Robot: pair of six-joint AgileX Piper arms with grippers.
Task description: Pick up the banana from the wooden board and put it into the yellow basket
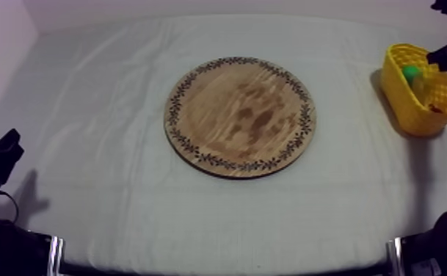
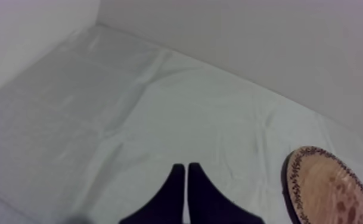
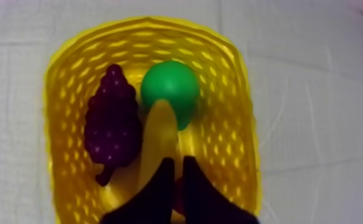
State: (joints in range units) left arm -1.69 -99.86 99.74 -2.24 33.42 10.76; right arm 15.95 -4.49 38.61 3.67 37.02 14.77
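Found the wooden board (image 1: 241, 117) bare at the table's centre. Located the banana (image 3: 158, 134) inside the yellow basket (image 3: 70, 77) at the far right, lying beside the bunch of grapes (image 3: 112, 128) with one end at the green pear (image 3: 170, 89). Noted the right gripper (image 3: 177, 164) over the basket, fingers together in a narrow wedge, gripping nothing. Noted the left gripper (image 2: 186, 170) low at the near left, likewise narrow and empty. Judged the placing step done. Expect the next move to call for raising the right arm clear without catching the basket rim.
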